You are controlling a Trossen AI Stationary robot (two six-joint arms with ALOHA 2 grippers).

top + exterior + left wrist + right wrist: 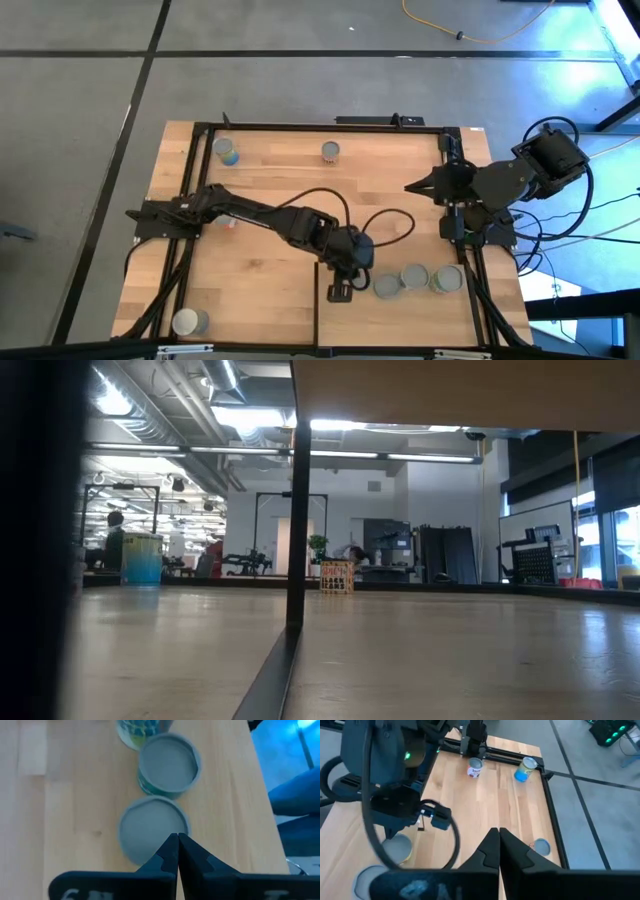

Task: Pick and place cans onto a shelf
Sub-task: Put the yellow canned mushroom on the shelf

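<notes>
Cans sit in a row of three on the bench toward five o'clock in the high view; the left pincer, jaws together and empty, hangs just beside them. Four other cans stand apart. The right pincer waits at three o'clock. Left wrist view: shut fingers above the nearest can. Right wrist view: jaws together, holding nothing.

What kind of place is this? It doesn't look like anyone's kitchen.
Probably a robotics lab or workshop hall. Two dark robot arms work at a wooden table framed in black metal, cans set out on it, with a bare concrete floor around and exposed ceiling ducts and strip lights beyond.
</notes>
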